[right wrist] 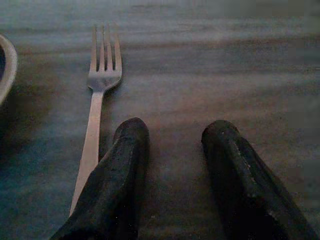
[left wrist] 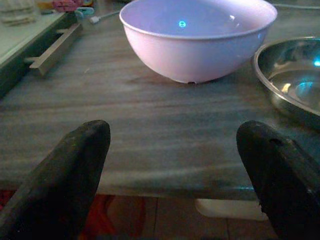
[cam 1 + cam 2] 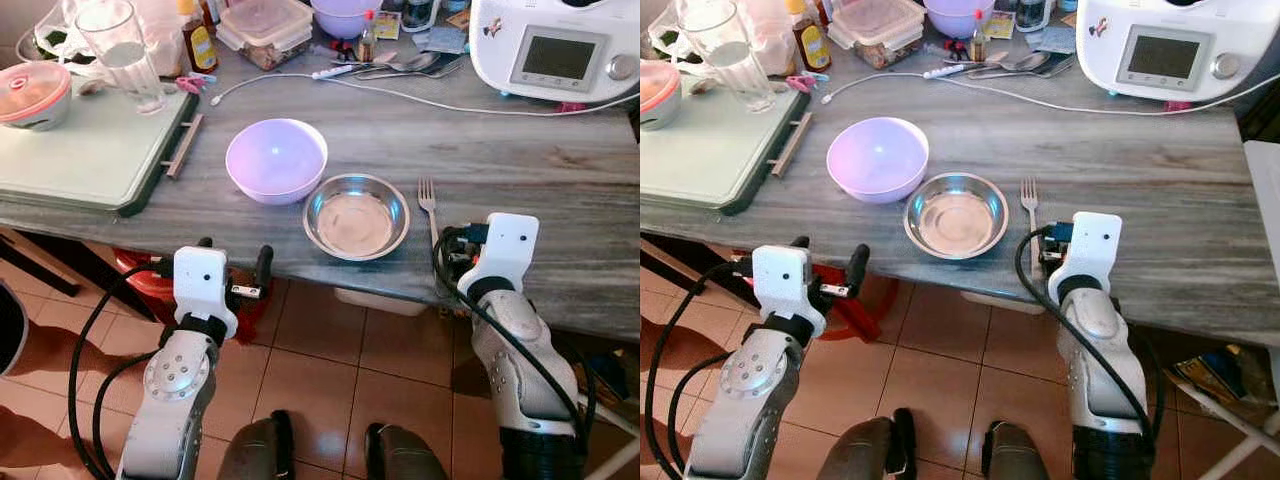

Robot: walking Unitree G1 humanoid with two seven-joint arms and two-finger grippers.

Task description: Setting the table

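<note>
Low at centre-right, the fork [image 3: 428, 203] lies flat by the steel bowl [image 3: 356, 216]; the right gripper [image 1: 172, 165] sits just beside its handle, fingers slightly parted and empty. Thin, stiff, slippery, I'd guess: pinch the handle edges mid-length

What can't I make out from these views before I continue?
- Fork handle end: hidden by the right gripper and its wrist in the eye views, behind its left finger in the right wrist view.
- Steel bowl: cut off in the left wrist view.
- Lidded container contents: too small.
</note>
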